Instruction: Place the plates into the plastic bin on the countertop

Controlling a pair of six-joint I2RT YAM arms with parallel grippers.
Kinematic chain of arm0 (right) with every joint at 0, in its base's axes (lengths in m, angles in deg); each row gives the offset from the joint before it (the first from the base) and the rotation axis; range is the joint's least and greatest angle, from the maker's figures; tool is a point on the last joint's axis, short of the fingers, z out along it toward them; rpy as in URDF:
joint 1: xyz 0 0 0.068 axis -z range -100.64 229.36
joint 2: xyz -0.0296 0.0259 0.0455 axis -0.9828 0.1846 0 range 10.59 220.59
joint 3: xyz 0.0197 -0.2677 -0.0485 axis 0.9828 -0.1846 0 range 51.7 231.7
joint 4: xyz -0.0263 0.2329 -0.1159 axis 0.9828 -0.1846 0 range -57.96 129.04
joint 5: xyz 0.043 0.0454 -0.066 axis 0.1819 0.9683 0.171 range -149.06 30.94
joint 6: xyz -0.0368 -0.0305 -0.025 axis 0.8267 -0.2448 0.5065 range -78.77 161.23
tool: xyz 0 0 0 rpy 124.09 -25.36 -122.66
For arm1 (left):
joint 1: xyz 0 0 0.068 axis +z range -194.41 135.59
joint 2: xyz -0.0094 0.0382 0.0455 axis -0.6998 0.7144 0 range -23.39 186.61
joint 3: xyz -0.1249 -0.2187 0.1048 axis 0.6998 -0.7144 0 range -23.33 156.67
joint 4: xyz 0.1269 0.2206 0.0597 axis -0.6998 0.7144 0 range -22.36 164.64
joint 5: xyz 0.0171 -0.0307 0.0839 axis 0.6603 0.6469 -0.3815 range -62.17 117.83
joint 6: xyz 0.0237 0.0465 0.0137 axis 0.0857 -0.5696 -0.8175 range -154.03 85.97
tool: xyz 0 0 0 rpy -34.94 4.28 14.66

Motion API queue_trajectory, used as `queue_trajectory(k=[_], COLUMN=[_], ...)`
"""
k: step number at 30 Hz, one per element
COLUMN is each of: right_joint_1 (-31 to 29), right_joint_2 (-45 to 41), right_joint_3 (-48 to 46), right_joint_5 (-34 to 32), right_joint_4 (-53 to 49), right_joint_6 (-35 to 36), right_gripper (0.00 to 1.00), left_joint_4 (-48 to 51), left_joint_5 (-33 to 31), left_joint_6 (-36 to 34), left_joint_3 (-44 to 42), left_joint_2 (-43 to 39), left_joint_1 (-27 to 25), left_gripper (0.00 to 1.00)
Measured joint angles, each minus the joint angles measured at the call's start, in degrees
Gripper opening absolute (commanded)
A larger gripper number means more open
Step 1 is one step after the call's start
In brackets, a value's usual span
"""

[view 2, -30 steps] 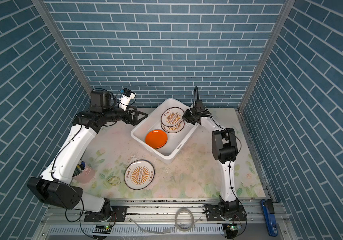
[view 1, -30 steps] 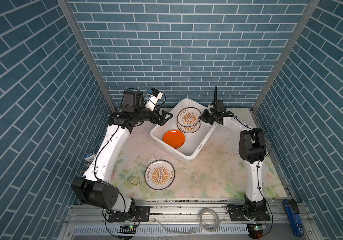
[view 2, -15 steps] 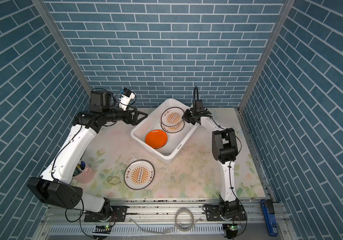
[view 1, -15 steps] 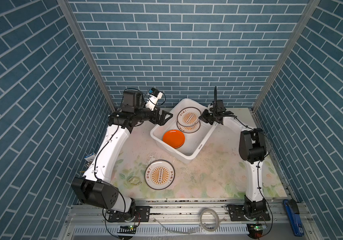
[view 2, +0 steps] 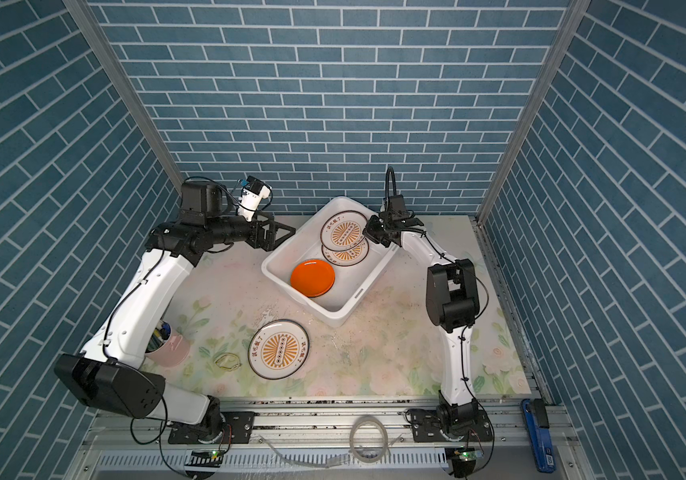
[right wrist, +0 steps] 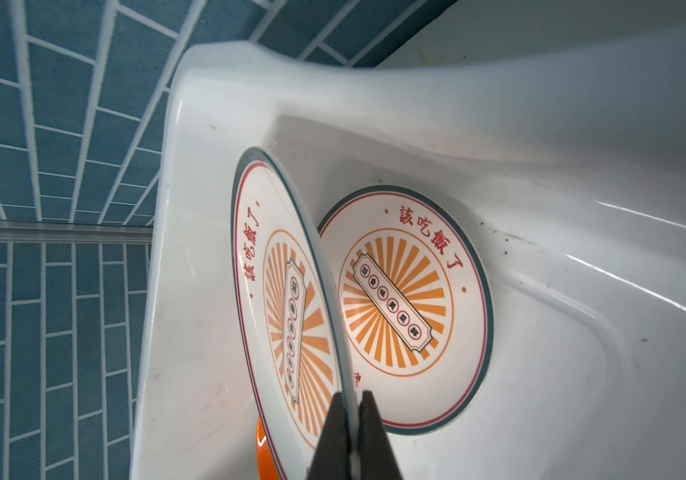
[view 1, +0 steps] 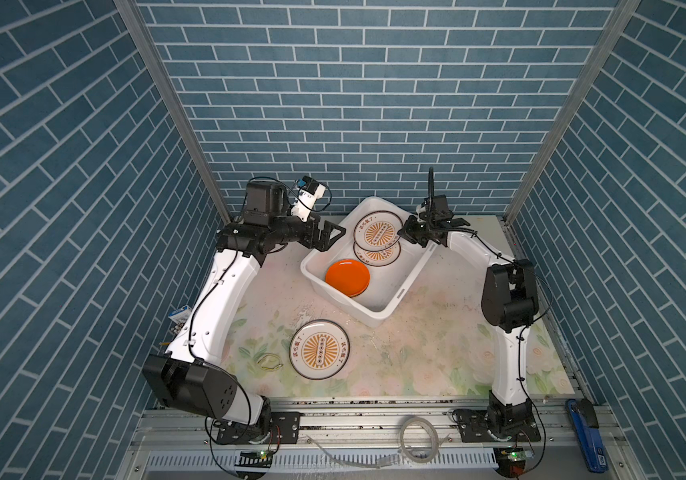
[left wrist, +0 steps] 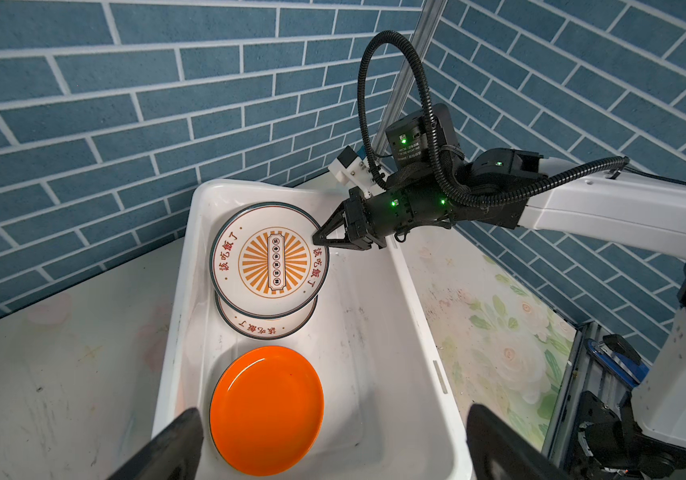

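The white plastic bin (view 1: 374, 321) stands at the back of the floral countertop (view 1: 416, 353). My right gripper (view 1: 403, 235) (right wrist: 351, 399) is shut on the rim of a sunburst plate (view 1: 376, 232) (right wrist: 275, 299), holding it tilted above a second sunburst plate (view 1: 379, 255) (right wrist: 399, 299) that lies flat in the bin. An orange plate (view 1: 347, 277) (left wrist: 266, 409) rests in the bin's near half. Another sunburst plate (view 1: 319, 350) lies on the countertop in front. My left gripper (view 1: 335, 235) (left wrist: 333, 419) hangs open and empty by the bin's left rim.
A yellow rubber band (view 1: 268, 361) lies left of the front plate. A pink cup of pens (view 2: 168, 345) stands under the left arm. A blue tool (view 1: 586, 440) and a coiled cable (view 1: 418, 440) lie on the front rail. Brick walls close three sides.
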Motion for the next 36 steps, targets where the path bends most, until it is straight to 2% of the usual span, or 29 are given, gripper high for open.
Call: queue_trajectory(k=[13, 36], right_joint_1=[-0.44, -1.62], right_joint_2=[1.14, 4.20], right_joint_3=[5.66, 5.81], right_joint_5=[-2.86, -4.26], right_joint_4=[-5.05, -8.44], right_joint_6=[-0.02, -0.07], right_gripper=[0.00, 0.00], left_joint_4=[-0.02, -0.02], left_joint_5=[0.09, 0.24], left_joint_6=[0.13, 0.37], left_joint_3=[-0.24, -0.68], left_joint_2=[-0.11, -0.37], left_joint_1=[0.04, 0.04], left_gripper=[1.00, 1.00])
